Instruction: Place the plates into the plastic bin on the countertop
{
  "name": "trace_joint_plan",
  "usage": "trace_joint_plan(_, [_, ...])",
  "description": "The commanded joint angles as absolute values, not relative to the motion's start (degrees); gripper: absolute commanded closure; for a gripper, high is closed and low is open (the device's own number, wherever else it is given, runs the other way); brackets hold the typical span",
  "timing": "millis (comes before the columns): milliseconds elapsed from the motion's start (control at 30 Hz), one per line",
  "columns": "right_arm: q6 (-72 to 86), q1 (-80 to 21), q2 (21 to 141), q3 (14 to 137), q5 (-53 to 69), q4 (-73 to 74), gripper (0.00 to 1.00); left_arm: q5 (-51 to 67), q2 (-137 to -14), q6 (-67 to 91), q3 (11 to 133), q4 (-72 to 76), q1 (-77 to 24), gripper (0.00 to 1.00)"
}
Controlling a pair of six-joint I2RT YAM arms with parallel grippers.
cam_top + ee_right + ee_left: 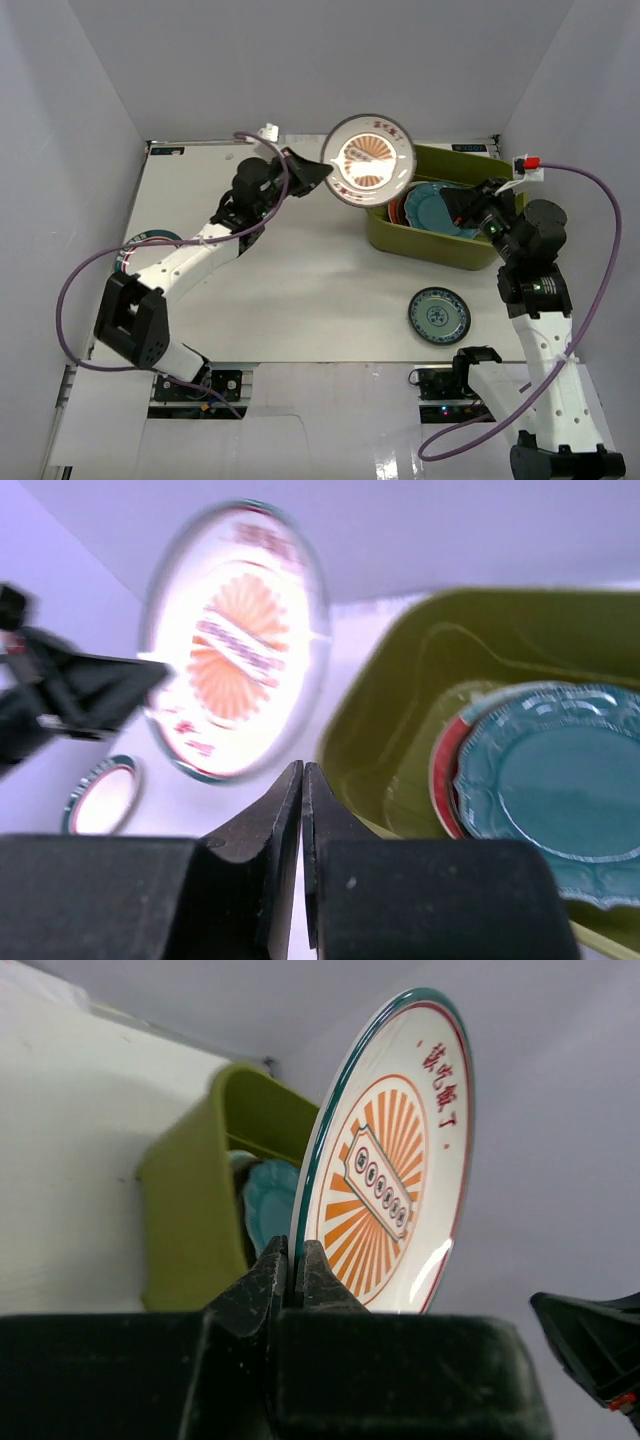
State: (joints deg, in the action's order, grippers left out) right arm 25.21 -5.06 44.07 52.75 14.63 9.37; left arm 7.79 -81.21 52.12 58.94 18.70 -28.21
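We are gripping the orange sunburst plate (368, 160) by its rim in the left tool (296, 1260), upright and raised by the left end of the plastic bin (425, 246). The right tool (302, 780) is pinched closed, empty. We should be tilting it flat and lowering gently onto the teal scalloped plate (437, 207).

Both arms reach forward, left gripper (295, 1265) raised and clamped, right gripper (302, 780) closed (jaws touching).

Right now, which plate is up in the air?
The orange sunburst plate, in the left jaws; others rest in the bin or on the countertop.
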Motion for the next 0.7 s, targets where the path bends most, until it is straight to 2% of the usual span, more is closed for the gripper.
trace_joint_plan(0, [27.86, -5.54, 40.79, 58.35, 19.06, 6.94, 0.92, 11.08, -88.05, 49.14, 69.83, 16.88, -35.93, 1.0])
trace_joint_plan(500, [27.69, -5.54, 32.35, 57.66, 17.23, 12.3, 0.92, 7.21, -122.77, 47.46, 111.42, 1.42, -44.64, 1.0])
trace_joint_plan(667, [25.93, -5.54, 30.59, 55.99, 15.3, 14.85, 0.92, 6.85, -133.49, 45.18, 127.06, -7.9, -46.05, 1.0])
